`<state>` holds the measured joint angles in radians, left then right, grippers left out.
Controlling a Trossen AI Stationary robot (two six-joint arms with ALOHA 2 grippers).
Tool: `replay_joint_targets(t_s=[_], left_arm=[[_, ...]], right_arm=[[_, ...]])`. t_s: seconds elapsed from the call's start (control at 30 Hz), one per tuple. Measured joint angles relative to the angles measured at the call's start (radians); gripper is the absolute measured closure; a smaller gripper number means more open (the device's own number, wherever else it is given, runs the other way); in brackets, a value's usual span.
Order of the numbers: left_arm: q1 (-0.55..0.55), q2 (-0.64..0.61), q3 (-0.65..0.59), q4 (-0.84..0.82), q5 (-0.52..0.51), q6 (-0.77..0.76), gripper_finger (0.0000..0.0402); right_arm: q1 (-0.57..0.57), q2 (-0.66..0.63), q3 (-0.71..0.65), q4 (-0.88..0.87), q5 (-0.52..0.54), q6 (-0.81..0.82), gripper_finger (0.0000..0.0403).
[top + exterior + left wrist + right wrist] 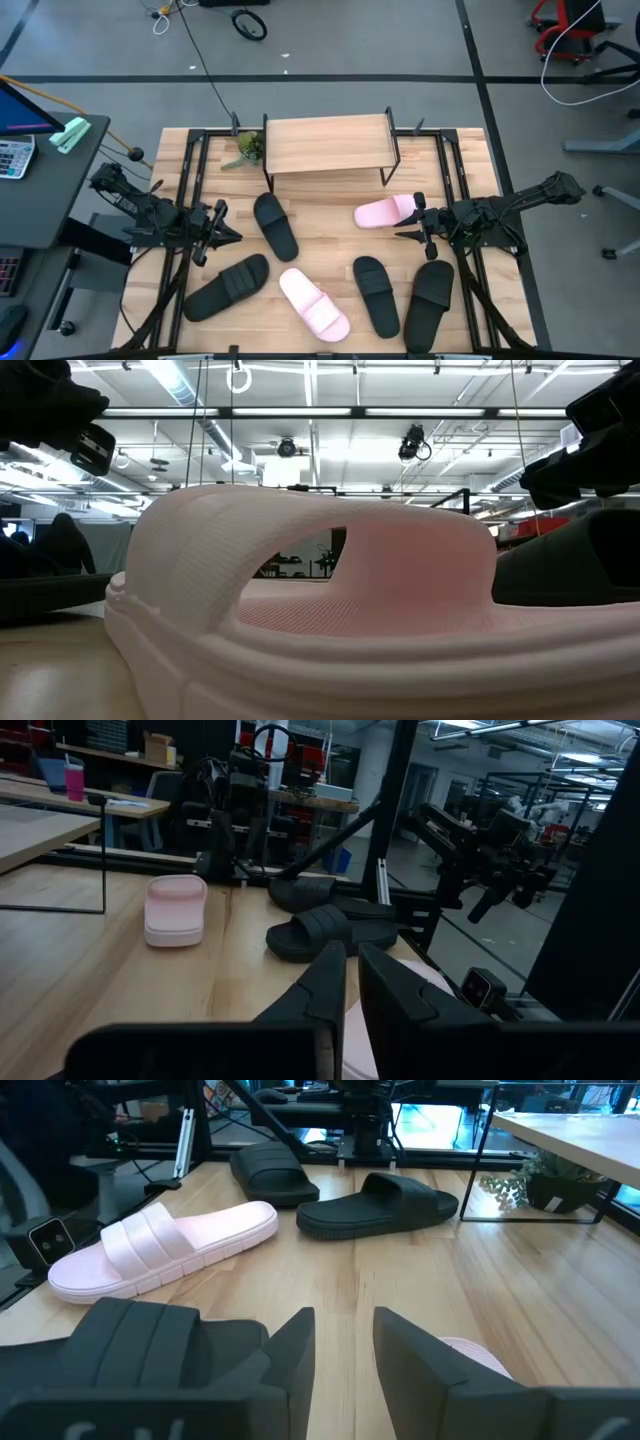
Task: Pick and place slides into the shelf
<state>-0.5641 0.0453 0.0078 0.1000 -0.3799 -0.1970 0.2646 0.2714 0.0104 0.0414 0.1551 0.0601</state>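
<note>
Left claw (228,237) hovers low over the counter's (330,255) left side, its fingers a narrow gap apart and holding nothing; right claw (403,231) hovers at the right side, fingers a little apart and likewise empty, its tips just beside the pink slide by the shelf (385,211). Nearest the front edge: one pink slide (313,302) lying at a slant near the middle, a black slide (226,286) to its left, and two black slides (376,294) (430,304) side by side to its right. Farther back, between the two claws, a fourth black slide (274,225) lies just in front of the shelf's left legs. Shelf (326,144), light plank top on thin black legs, stands at the far middle of the counter with nothing on its top. Small green plant (246,149) sits just beside the shelf's left end.
</note>
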Motion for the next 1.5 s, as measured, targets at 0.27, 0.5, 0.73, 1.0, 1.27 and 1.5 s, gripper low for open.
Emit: replay_joint_targets(t_s=[0.27, 0.5, 0.73, 1.0, 1.27, 1.5], left_arm=[[0.000, 0.000, 0.000, 0.000, 0.000, 0.000, 0.0373], [0.000, 0.000, 0.000, 0.000, 0.000, 0.000, 0.0362], [0.000, 0.000, 0.000, 0.000, 0.000, 0.000, 0.0367], [0.000, 0.000, 0.000, 0.000, 0.000, 0.000, 0.0372], [0.000, 0.000, 0.000, 0.000, 0.000, 0.000, 0.0361], [0.000, 0.000, 0.000, 0.000, 0.000, 0.000, 0.0369]], right_arm=[[0.000, 0.000, 0.000, 0.000, 0.000, 0.000, 0.0293], [0.000, 0.000, 0.000, 0.000, 0.000, 0.000, 0.0293], [0.000, 0.000, 0.000, 0.000, 0.000, 0.000, 0.0293], [0.000, 0.000, 0.000, 0.000, 0.000, 0.000, 0.0293], [0.000, 0.000, 0.000, 0.000, 0.000, 0.000, 0.0293], [0.000, 0.000, 0.000, 0.000, 0.000, 0.000, 0.0293]])
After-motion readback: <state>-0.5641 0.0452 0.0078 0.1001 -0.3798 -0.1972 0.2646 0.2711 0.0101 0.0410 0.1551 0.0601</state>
